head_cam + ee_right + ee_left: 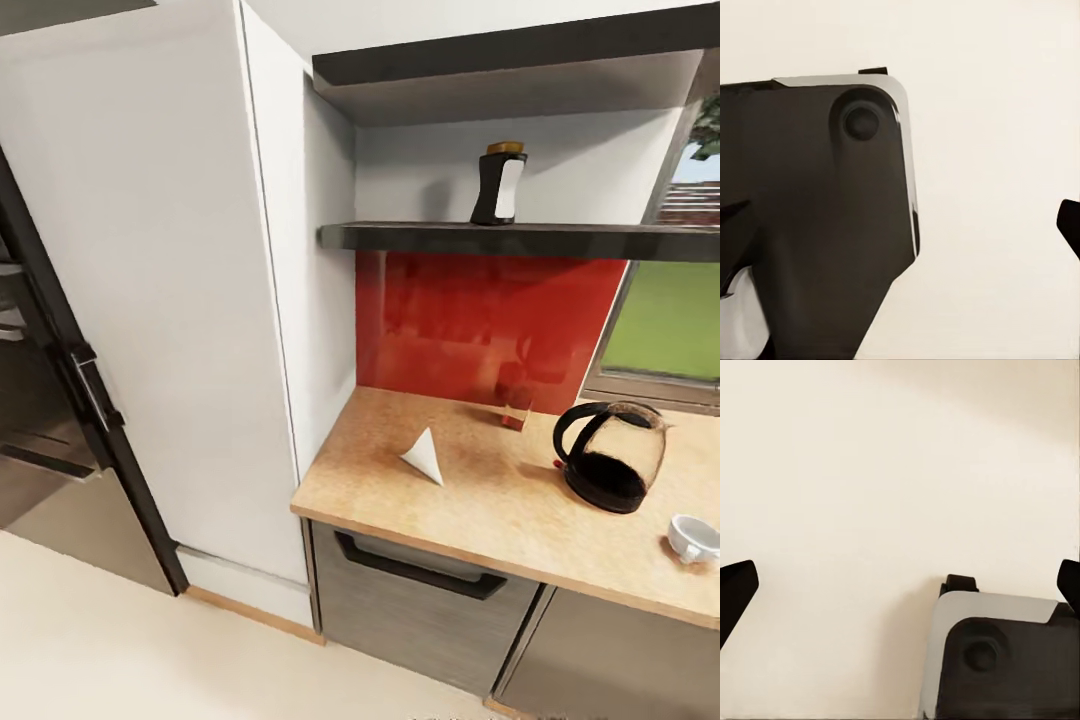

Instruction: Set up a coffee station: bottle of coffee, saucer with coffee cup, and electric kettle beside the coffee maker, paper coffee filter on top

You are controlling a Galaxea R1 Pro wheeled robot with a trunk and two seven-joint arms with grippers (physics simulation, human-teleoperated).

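The bottle of coffee [497, 185], dark with a white label and yellow cap, stands on the dark kitchen shelf [520, 239]. Below it on the beige kitchen countertop [480, 520] lies the white paper coffee filter [425, 455]. To its right stands the glass electric kettle [612, 468] with a black handle. The white coffee cup [693, 538] sits at the picture's right edge. The coffee maker and saucer are out of view. My left gripper [900, 585] and right gripper [900, 225] hang open over the cream floor, holding nothing.
A small glass with red content [515, 408] stands against the red backsplash [480, 320]. A tall white cabinet [180, 300] flanks the counter on the left, with a dark oven front [40, 400] beyond it. Grey drawers [420, 600] sit under the worktop. A window [670, 320] is at right.
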